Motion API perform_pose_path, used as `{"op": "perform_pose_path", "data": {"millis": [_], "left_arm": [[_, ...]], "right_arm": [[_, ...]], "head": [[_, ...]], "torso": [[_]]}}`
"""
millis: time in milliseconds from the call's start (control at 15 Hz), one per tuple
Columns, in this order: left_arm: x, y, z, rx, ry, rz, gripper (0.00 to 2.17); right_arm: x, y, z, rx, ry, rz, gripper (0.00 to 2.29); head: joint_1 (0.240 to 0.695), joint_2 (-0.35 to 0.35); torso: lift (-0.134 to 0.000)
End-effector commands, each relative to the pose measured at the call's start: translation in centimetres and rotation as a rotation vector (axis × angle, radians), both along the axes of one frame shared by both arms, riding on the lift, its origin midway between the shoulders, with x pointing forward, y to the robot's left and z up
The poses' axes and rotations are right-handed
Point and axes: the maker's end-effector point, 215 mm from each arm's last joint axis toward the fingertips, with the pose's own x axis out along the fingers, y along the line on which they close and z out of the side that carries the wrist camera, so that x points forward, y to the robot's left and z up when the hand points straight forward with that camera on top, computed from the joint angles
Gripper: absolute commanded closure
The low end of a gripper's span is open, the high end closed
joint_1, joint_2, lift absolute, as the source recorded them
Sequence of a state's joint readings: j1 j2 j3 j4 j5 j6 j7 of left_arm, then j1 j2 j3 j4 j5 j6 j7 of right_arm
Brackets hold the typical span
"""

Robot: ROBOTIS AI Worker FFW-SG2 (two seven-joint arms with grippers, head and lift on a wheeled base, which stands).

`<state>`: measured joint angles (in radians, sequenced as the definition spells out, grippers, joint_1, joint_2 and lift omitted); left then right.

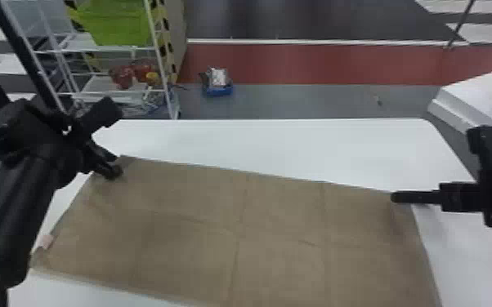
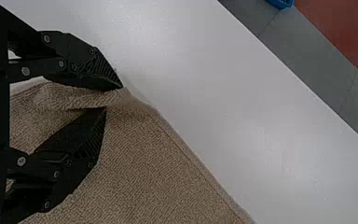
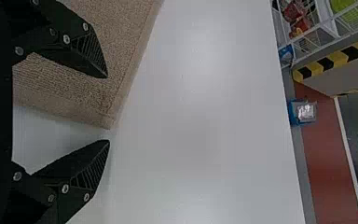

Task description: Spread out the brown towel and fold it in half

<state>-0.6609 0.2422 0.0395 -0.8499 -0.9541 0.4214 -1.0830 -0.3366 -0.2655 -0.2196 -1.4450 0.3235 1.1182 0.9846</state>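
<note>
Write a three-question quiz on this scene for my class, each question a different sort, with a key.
1. True or false: the right gripper has its fingers apart at a corner of the towel.
2. Multiple choice: in the head view, along which edge of the towel is the pale pink tag?
a) left
b) right
c) far
3. Fill the gap: the towel lies on a ____ table.

Key: 1. true; 2. a; 3. white
</note>
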Motion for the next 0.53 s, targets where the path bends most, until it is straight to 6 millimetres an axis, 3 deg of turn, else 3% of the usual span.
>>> {"op": "perform_pose_path", "data": {"millis": [0, 400, 467], "left_arm": [[-0.24, 0.34, -0.15, 0.002, 0.004, -0.003, 0.72], [-0.40, 0.52, -0.35, 0.001, 0.004, -0.007, 0.72], [-0.40, 0.61, -0.41, 0.002, 0.001, -0.004, 0.72]], "right_arm": [[0.24, 0.49, 0.09, -0.003, 0.000, 0.011, 0.45], [0.47, 0.97, -0.19, -0.016, 0.017, 0.026, 0.62], [0.56, 0.87, -0.04, -0.016, 0.012, 0.030, 0.87]], "head": [[0.695, 0.011], [0.695, 0.025], [0.695, 0.026]], "torso": [[-0.134], [-0.134], [-0.134]]}}
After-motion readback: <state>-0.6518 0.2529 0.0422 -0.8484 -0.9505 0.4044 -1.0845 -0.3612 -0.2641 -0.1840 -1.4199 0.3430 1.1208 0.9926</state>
